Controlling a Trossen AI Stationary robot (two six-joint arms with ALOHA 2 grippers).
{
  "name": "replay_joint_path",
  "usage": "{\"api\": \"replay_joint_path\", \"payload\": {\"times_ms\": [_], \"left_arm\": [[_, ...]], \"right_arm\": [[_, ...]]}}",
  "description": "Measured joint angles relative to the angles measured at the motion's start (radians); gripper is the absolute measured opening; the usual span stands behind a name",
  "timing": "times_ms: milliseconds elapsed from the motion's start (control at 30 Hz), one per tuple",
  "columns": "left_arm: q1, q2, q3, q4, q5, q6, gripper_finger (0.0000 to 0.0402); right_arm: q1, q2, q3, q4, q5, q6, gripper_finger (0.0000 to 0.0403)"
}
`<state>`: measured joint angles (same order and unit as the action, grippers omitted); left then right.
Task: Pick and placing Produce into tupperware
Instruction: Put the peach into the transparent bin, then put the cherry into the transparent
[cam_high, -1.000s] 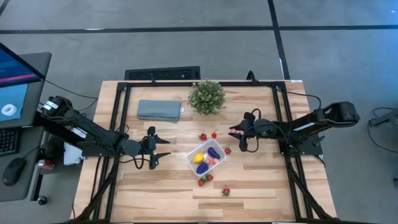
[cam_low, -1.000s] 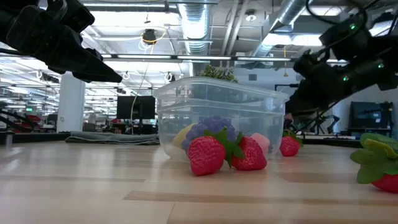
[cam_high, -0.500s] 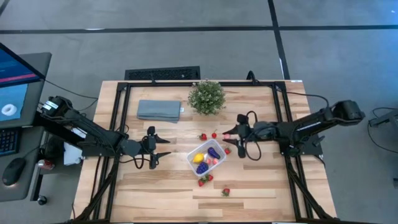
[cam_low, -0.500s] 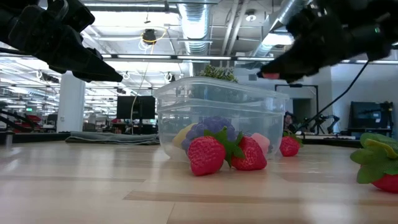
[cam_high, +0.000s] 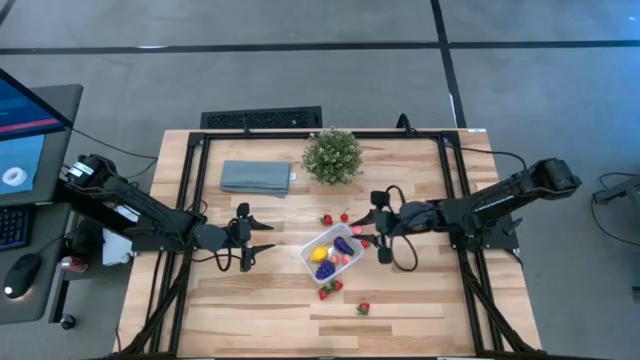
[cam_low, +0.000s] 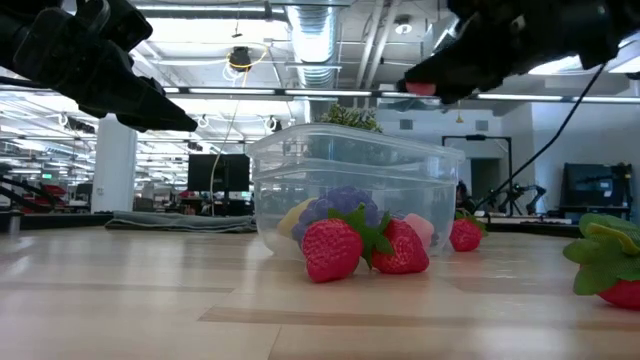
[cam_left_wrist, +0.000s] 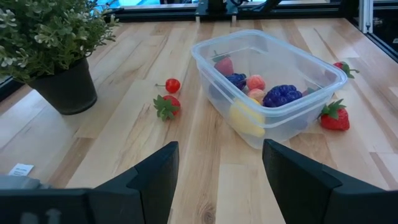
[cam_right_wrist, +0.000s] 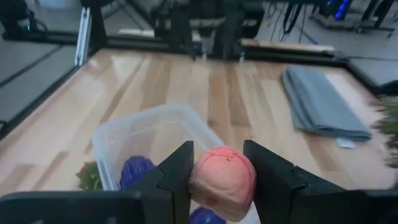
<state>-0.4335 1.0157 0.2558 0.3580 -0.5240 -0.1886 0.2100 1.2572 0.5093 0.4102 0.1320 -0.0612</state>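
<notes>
Tupperware (cam_high: 332, 252) sitting mid-table, clear, rounded corners, holding yellow piece (cam_high: 320, 254), purple pieces (cam_high: 343, 245) and small pink ones. Two strawberries (cam_high: 328, 289) lying against its near side, one strawberry (cam_high: 363, 308) farther off, more red fruit (cam_high: 327, 220) toward potted plant (cam_high: 332, 155). Grey cloth (cam_high: 256, 177) lying beside plant. Right gripper (cam_right_wrist: 222, 180) hovering at tupperware's right edge, fingers pinching round pink-red fruit (cam_right_wrist: 222, 180) above box. Left gripper (cam_high: 256, 241) waiting left of tupperware, fingers parted, carrying nothing.
</notes>
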Motion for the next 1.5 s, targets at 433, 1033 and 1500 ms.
{"api": "replay_joint_path", "payload": {"times_ms": [433,1033,1500], "left_arm": [[0.000,0.000,0.000,0.008,0.003,0.000,0.0224],[0.000,0.000,0.000,0.007,0.004,-0.001,0.0224],[0.000,0.000,0.000,-0.014,0.005,-0.008,0.0224]], "right_arm": [[-0.003,0.300,0.166,0.003,-0.065,-0.023,0.0161],[-0.009,0.371,0.231,-0.069,-0.106,-0.027,0.0207],[-0.046,0.206,0.231,-0.284,-0.105,-0.071,0.0232]]}}
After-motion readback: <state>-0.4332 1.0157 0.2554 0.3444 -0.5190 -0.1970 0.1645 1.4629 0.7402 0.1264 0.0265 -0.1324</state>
